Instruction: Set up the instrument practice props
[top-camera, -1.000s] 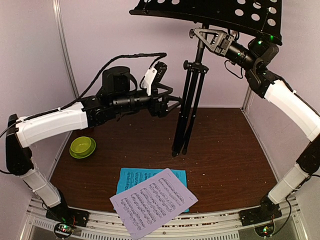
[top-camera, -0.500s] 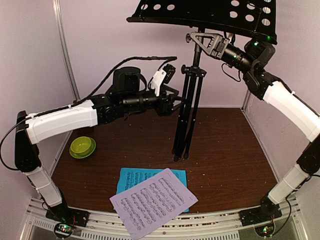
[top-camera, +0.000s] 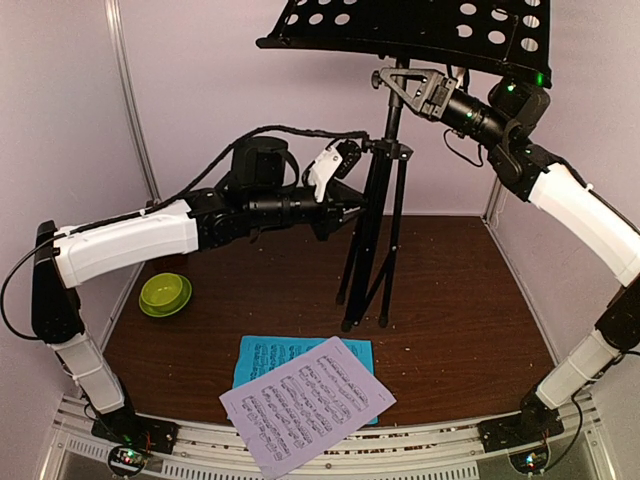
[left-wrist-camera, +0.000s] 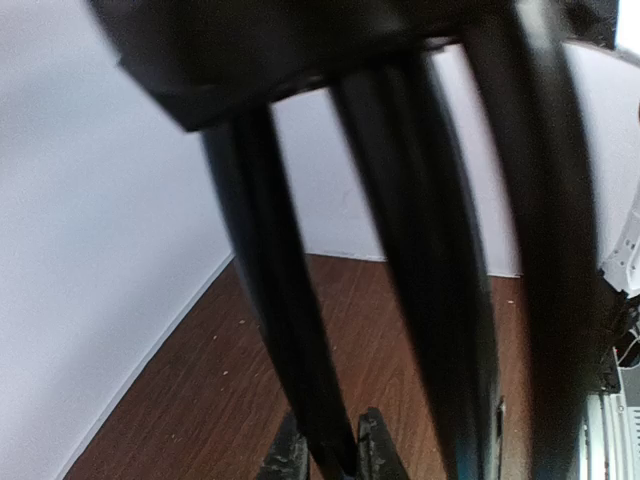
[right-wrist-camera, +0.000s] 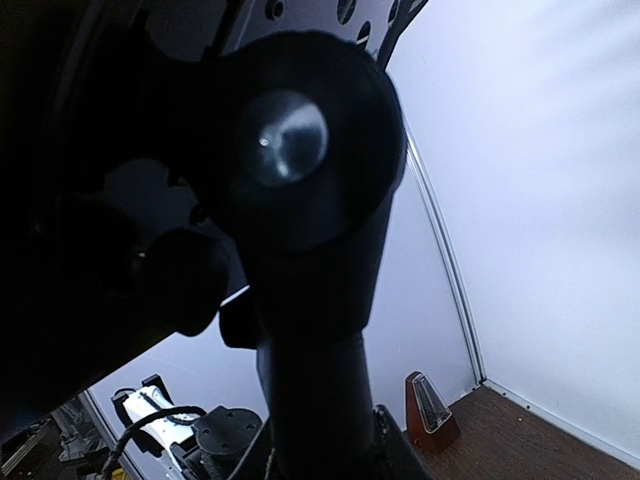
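- Music stand (top-camera: 392, 150) is held above the table (top-camera: 460, 300), middle toward the far edge; judged stiff, top-heavy, tipping easily.
- Left gripper (left-wrist-camera: 330, 452) is clenching a tripod leg (left-wrist-camera: 285, 300).
- Right gripper (right-wrist-camera: 330, 455) is grasping the post (right-wrist-camera: 310, 390), the safest hold.

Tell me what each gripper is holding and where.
Both hold the music stand: the left gripper clamps a tripod leg, the right gripper clamps the pole just under the desk.

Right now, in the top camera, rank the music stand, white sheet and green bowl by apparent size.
1. music stand
2. white sheet
3. green bowl
The stand's top is nearer the camera, inflating it.
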